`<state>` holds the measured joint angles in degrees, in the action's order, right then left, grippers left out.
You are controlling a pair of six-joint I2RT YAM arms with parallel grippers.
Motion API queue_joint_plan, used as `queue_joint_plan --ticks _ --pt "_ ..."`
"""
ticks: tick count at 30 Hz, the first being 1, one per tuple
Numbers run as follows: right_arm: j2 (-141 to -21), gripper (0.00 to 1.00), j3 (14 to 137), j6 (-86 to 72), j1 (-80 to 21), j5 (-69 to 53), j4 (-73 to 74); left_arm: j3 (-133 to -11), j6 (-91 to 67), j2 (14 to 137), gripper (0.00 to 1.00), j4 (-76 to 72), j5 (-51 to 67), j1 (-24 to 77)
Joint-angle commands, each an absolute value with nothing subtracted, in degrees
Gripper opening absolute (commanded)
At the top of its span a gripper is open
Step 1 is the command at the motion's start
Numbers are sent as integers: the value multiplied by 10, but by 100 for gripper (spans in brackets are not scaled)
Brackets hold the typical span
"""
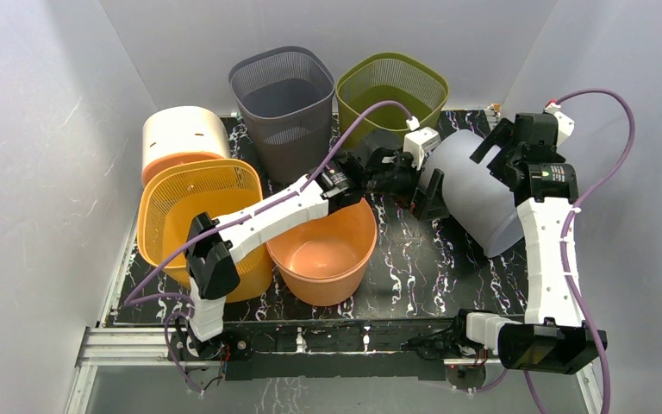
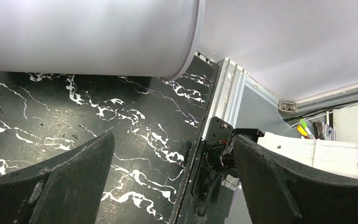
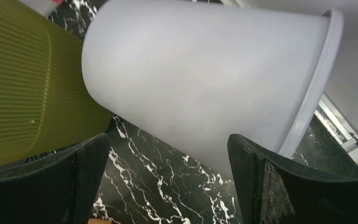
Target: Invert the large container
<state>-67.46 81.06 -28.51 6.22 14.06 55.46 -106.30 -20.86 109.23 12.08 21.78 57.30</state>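
The black marble-patterned desk [image 1: 414, 259] is carrying everything, and the large pale grey plastic container [image 1: 474, 194] is being propped on its right half, tipped onto its side rather than standing. Its long axis is being laid diagonally: the closed base is being pointed toward the far left, close to the olive-green ribbed plastic basket [image 1: 392, 86], while the open rim is being pointed toward the near right, where its edge seems to be meeting the desk. The container is being flanked by both arms. The left gripper [image 1: 427, 197] is being held just beside its left wall, fingers spread and pinching nothing; in the left wrist view the wall is being shown above the spread fingers, and contact cannot be told. The right gripper [image 1: 495, 150] is being held at the far right of the body, equally near, also spread wide and empty, with the container's side being framed between its fingers but apart from them. Judged from this, the rim is being left to be swung down flat onto the desk, base uppermost.
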Motion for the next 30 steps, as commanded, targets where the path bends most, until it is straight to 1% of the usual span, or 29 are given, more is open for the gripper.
queue_joint_plan --ticks 1,6,8,10,14,22,30 --pt "-669 98 866 -270 70 199 520 -1083 -209 1099 98 121 213 579" --pt "-665 98 863 -245 75 315 505 -1085 -214 1105 98 134 203 581" --pt "-662 98 841 -236 75 382 496 -1084 -227 1103 98 152 158 579" --pt "-657 98 812 -233 78 412 481 -1073 -247 1103 98 158 140 567" --pt "-651 98 755 -247 114 341 459 -1020 -282 1083 98 118 153 548" --pt "-627 98 679 -226 146 168 395 -1009 -286 1078 98 111 169 518" --pt "-624 98 642 -233 168 41 356 -1118 -259 1154 98 131 183 499"
